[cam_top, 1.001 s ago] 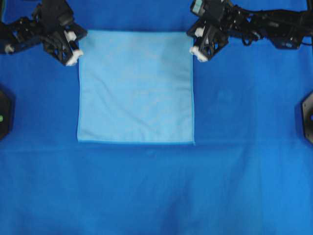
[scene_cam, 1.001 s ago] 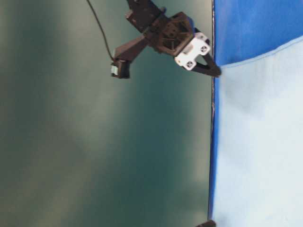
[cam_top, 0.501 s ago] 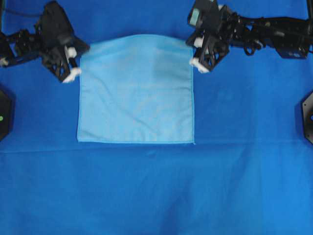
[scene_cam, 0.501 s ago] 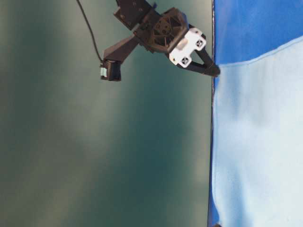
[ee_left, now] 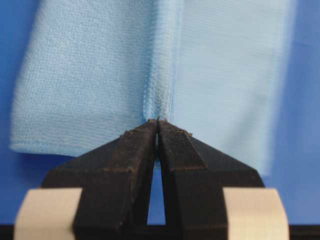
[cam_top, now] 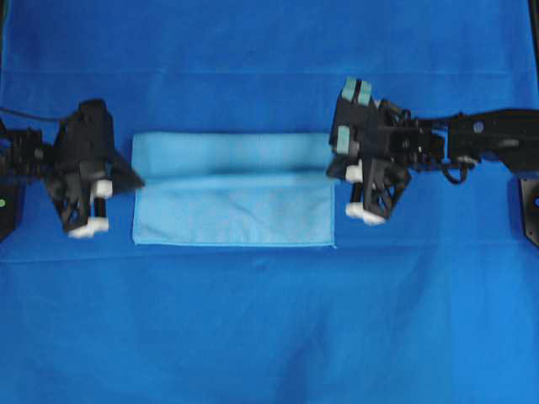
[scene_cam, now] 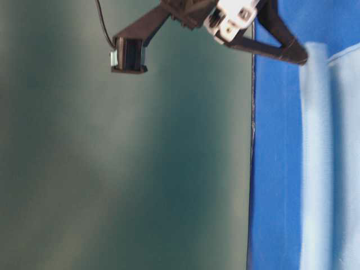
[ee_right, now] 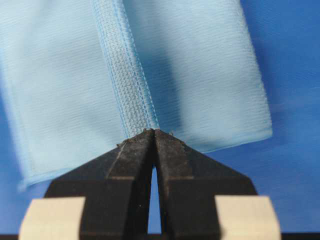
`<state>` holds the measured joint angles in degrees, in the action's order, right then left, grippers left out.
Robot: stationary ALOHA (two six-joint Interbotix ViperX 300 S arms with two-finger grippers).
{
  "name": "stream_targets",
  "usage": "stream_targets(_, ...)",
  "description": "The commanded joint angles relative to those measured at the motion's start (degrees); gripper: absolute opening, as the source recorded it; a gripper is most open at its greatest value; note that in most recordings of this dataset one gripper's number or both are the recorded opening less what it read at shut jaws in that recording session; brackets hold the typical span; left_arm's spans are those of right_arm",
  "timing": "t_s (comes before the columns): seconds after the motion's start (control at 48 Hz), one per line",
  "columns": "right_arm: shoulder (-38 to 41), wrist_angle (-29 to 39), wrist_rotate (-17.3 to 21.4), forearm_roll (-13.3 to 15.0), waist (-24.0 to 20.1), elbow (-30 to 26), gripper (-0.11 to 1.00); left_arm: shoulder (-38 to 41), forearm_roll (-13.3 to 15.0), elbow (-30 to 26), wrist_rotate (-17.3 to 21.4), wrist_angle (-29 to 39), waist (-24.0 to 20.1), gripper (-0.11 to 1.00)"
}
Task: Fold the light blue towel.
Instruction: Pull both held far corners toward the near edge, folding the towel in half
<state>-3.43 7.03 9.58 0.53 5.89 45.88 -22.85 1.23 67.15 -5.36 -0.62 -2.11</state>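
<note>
Mid-frame on the desk [cam_top: 253, 337], the towel [cam_top: 233, 215] is half folded; left claw [ee_left: 158, 121] and right claw [ee_right: 153, 131] pinch its hem; the corners should probably land level on the lower edge.

One camera high up looking straight down on the towel [cam_top: 233, 189], one low at the table edge, turned sideways, two wrist cameras very close to the towel, all sharing it
</note>
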Motion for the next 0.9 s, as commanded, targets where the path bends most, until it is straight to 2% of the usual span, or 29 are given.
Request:
stream_targets(0.0, -1.3, -0.2, 1.5, -0.2, -2.5, -0.2, 0.01, -0.3, 0.1, -0.4, -2.5, -0.2, 3.7, 0.01)
stream_targets(0.104, -1.3, -0.4, 2.5, -0.2, -4.8, -0.2, 0.01, 0.5, 0.1, -0.8, -5.4, -0.3, 7.1, 0.01)
stream_targets(0.167, -1.3, -0.4, 2.9, -0.2, -5.7, -0.2, 0.01, 0.9, 0.1, -1.0, -6.0, -0.3, 8.1, 0.01)
stream_targets(0.709, -0.2, -2.4, 4.2, -0.3, -6.4, -1.7, 0.02, 1.5, 0.1, -1.7, -5.9, -1.7, 8.5, 0.02)
stream_targets(0.751, -0.2, -2.4, 4.2, -0.2, -6.4, -1.7, 0.02, 1.4, 0.1, -1.7, -5.9, -1.8, 8.5, 0.05)
stream_targets(0.792, -0.2, -2.4, 4.2, -0.2, -6.4, -1.7, 0.04, 1.2, 0.1, -1.8, -5.8, -1.8, 8.5, 0.13)
stream_targets(0.876, -0.4, -2.0, 4.2, -0.2, -6.3, -1.8, 0.26, 0.5, 0.1, -2.2, -5.8, -1.7, 8.3, 0.37)
